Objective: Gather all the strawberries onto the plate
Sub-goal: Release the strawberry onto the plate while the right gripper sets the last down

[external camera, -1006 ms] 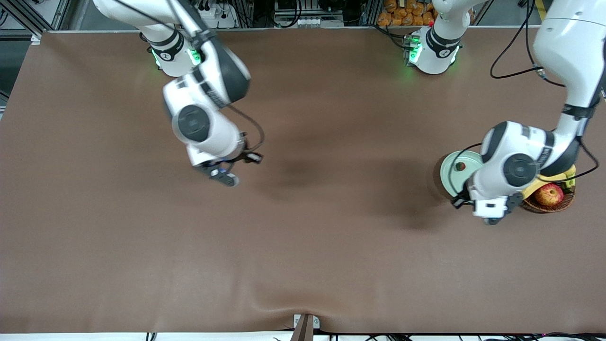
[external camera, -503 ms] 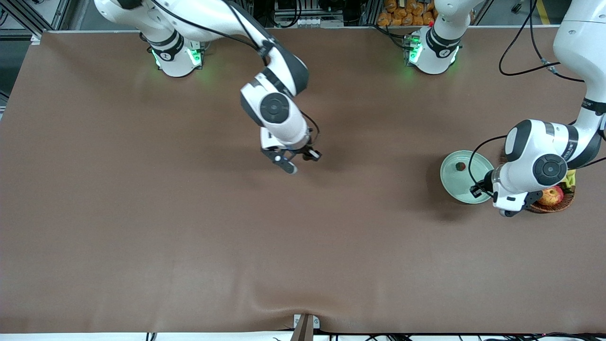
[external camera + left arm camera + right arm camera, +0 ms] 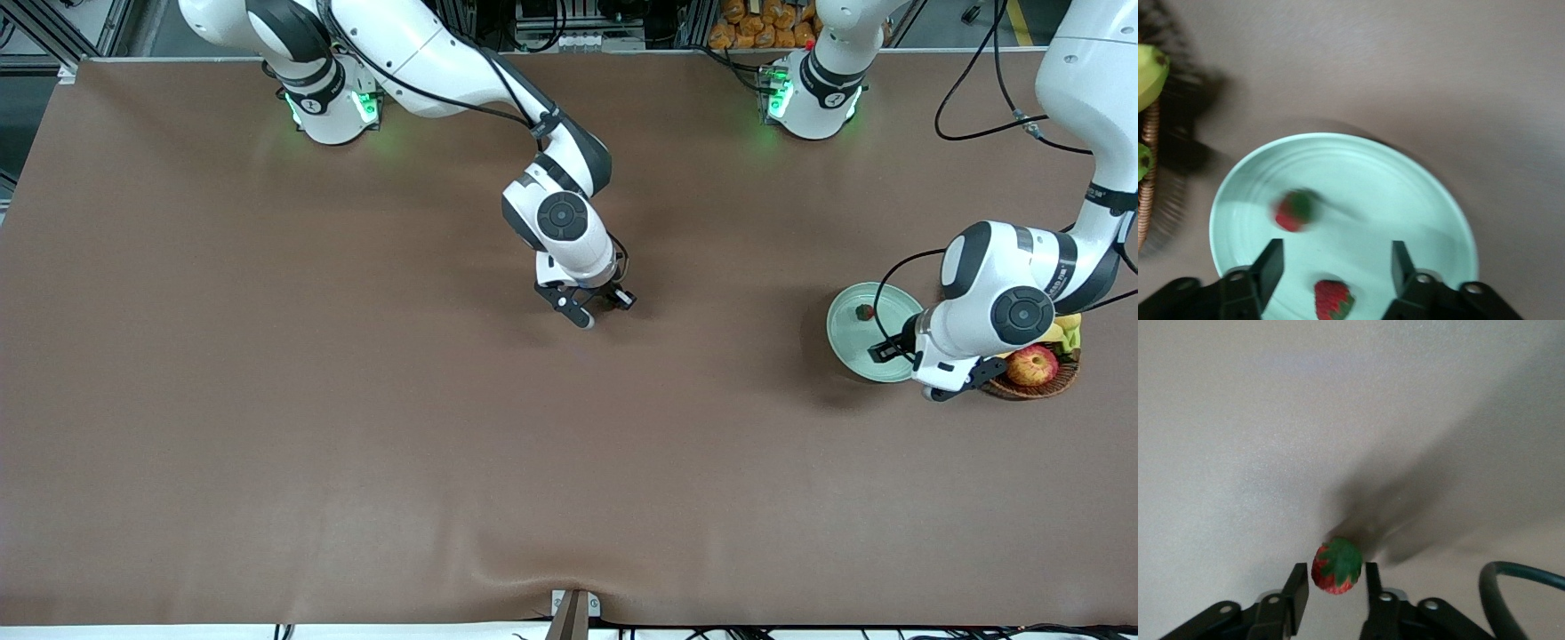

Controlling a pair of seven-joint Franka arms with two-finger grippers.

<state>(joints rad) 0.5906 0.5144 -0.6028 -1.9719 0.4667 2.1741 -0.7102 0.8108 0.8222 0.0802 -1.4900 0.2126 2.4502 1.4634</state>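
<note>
Where left pincer (image 3: 1335,270) gapes, strawberries (image 3: 1333,300).

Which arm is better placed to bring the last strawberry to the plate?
Right: its hand hovers open just above a strawberry on the bare table. The left hand hangs open over the plate, where two strawberries already lie.

My desk (image 3: 356,427) is covered by a plain brown cloth, rumpled into a small ridge at the edge nearest the front camera. A brown wicker basket (image 3: 1049,382) sits at the left arm's end of the desk, just beside my left tool and partly hidden under that arm. It holds a red-yellow apple (image 3: 1031,365) and yellow-green bananas (image 3: 1067,331), with one banana tip over the rim.
</note>
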